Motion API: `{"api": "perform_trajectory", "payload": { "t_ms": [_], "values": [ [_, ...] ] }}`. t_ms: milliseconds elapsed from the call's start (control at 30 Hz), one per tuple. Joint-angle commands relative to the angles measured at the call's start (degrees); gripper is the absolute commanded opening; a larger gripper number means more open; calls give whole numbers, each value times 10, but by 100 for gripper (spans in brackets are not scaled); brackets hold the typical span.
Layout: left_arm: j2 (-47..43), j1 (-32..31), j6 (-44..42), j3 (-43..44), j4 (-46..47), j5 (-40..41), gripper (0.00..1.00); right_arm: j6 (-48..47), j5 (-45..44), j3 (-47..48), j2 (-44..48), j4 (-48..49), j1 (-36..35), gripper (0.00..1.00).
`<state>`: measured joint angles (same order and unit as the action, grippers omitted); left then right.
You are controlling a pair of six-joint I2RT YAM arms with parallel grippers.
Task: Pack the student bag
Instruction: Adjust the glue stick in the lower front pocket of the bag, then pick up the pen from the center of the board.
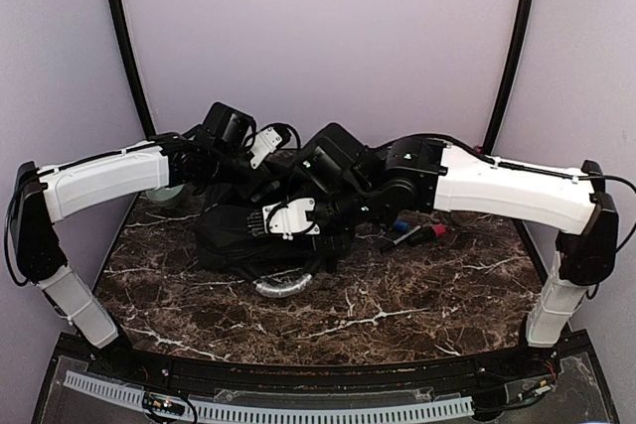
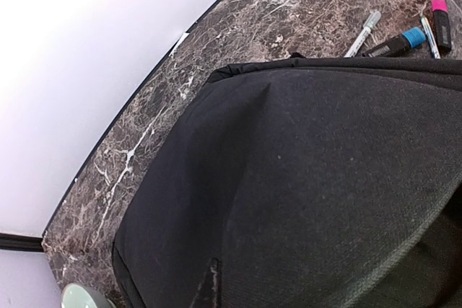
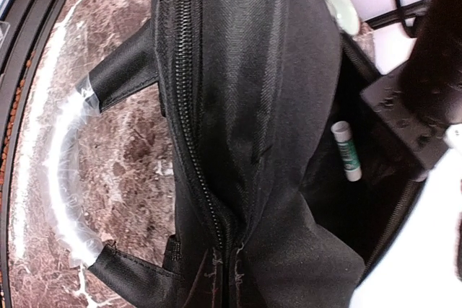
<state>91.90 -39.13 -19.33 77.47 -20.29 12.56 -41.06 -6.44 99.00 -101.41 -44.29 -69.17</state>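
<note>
The student bag [image 1: 224, 235] lies flat at the middle of the bench [image 1: 397, 305], a slack black heap under both arms. Its pale grey loop handle [image 1: 283, 286] sticks out at 6 o'clock, toward the arm bases. In the right wrist view a long zip [image 3: 189, 106] runs down the bag. The compartment beside it, at 3 o'clock in that view, gapes open with a white glue stick [image 3: 346, 151] lying inside.

The right pincer [image 1: 266, 220] comes in from 3 o'clock, low over the top of the bag. Its fingers are together, and the cloth by the zip puckers into a pinch at the bottom of its own view, so it is clamped on the bag. The left pincer [image 1: 266, 158] reaches in from 9 o'clock at the far side of the bag. It is also together on the bag's cloth, which rises in a crease close under its camera. The tips of both sets of fingers show at the bottom edge of their own views.

At 3 o'clock of the bag, just beside it on the bench, lie a blue-capped marker [image 2: 395, 42], a pink-capped marker [image 2: 440, 23] and a silver pen [image 2: 363, 32]. At 9 o'clock sits a pale green round thing [image 1: 164, 192], half hidden by the left arm.
</note>
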Motion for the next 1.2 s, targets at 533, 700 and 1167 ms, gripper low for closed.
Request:
{"api": "perform_trajectory", "payload": {
  "t_ms": [533,700,1167],
  "values": [
    [4,15,26,-1,-6,-31,0,27,157,-55,87,-69,63,50],
    [10,15,29,0,-8,-33,0,36,214,-64,128,-80,155,53],
    [11,14,37,6,-12,-44,0,-13,203,-172,45,-105,454,45]
  ]
}}
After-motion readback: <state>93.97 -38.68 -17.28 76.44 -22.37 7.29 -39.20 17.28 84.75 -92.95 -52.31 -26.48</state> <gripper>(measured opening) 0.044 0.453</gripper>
